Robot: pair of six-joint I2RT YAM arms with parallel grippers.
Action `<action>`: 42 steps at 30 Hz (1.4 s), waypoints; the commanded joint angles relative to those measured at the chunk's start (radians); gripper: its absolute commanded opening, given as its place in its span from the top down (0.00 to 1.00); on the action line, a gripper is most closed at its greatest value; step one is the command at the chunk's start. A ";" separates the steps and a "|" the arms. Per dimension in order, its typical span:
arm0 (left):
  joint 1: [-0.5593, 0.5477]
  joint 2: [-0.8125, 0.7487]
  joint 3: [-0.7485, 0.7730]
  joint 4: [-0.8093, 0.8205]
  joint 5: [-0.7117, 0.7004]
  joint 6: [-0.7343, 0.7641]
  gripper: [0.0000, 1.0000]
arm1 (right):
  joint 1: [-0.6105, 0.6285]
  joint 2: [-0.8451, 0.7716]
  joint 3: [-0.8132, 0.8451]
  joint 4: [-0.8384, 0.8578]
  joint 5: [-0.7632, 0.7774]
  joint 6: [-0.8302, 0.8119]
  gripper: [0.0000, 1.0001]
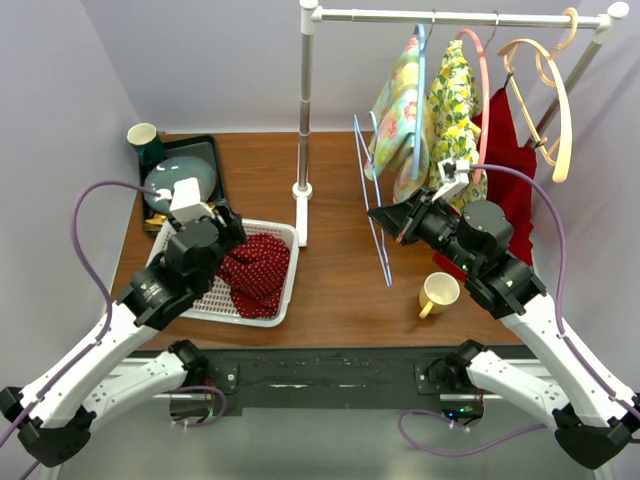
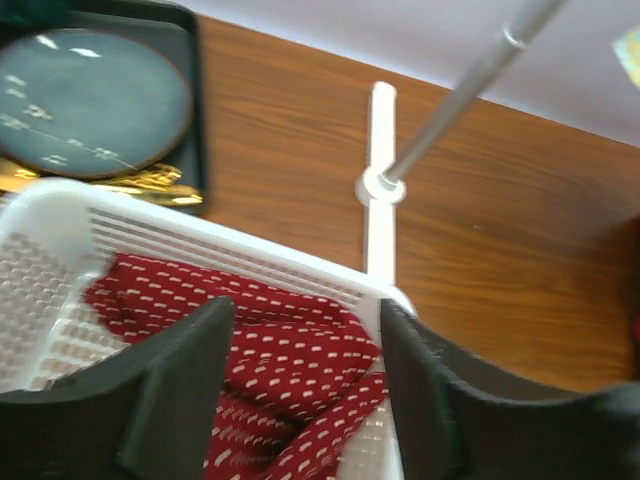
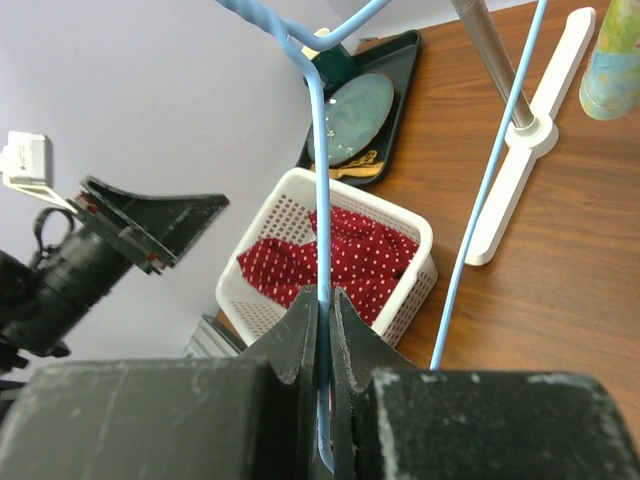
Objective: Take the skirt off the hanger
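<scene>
Left tool (image 2: 305,340) stands partly open and holds nothing; its two fingers hang apart directly above the skirt (image 1: 255,270). Right tool (image 3: 322,300) is closed tight on a shoulder wire of the blue hanger (image 3: 317,170) and carries it clear of the rail (image 1: 450,15), above the middle of the worktop (image 1: 340,300).

Position of the task item: the red dotted skirt lies bunched inside the white basket (image 1: 275,224), which sits toward the near left corner of the worktop. No part of the skirt touches the hanger; the two are well apart.

Task status:
1. Separation of skirt from hanger: complete, judging by the bare wire frame in the right wrist view.
2. Deposit of skirt: complete; the fabric rests wholly within the basket walls.
3. Release by the left tool: appears done, since no cloth is pinched between the fingers.

Outstanding items, as a judgement only: withdraw the left arm from above the basket and dispose of the empty hanger.
</scene>
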 commanded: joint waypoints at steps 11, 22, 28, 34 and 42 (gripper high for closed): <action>0.031 0.257 -0.370 -0.030 0.065 -0.514 0.65 | -0.003 0.045 0.029 0.062 0.009 0.023 1.00; 0.030 0.107 0.079 0.200 0.058 0.205 0.29 | 0.000 0.168 0.127 0.097 0.046 0.049 1.00; 0.030 0.082 0.104 0.374 0.321 0.541 0.00 | -0.001 0.277 0.246 0.114 0.100 0.043 1.00; -0.029 -0.094 -0.230 0.613 0.369 0.632 0.00 | 0.003 0.389 0.363 0.145 0.115 0.053 1.00; -0.038 -0.126 -0.229 0.607 0.368 0.609 0.00 | 0.013 0.539 0.553 0.173 0.201 0.038 1.00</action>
